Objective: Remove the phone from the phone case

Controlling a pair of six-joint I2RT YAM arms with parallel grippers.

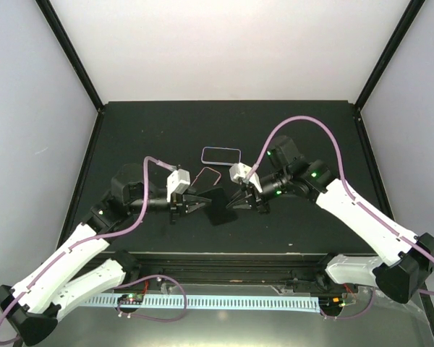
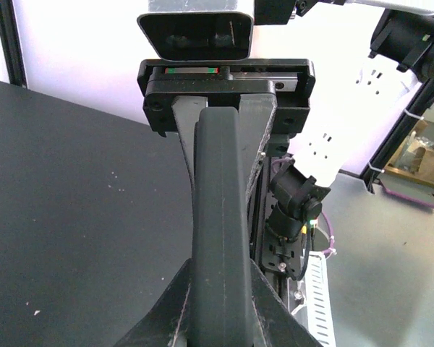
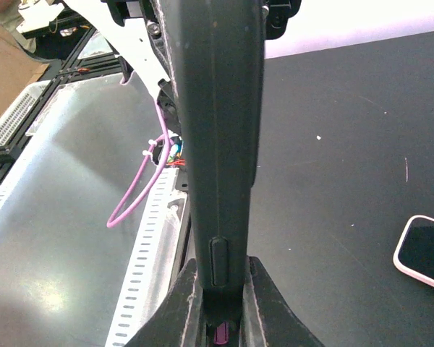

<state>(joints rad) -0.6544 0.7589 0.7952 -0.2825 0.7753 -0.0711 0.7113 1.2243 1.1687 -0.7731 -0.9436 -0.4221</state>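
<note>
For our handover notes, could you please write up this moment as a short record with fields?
Held item: dark phone case, gripped at opposite ends between the two arms
Left jaws: shut on the dark phone case
Right jaws: shut on the dark phone case
Phone out of case: cannot tell; both wrist views show it edge-on
Also present: light-rimmed phone and pink-rimmed item, lying beyond the held case
Surface: black table

The black slab-shaped phone [image 1: 218,205], apparently still inside its dark matte case [image 3: 220,144] with a raised side button, hangs tilted on edge just above the middle of the black table [image 1: 304,130], pinched at both ends.
</note>
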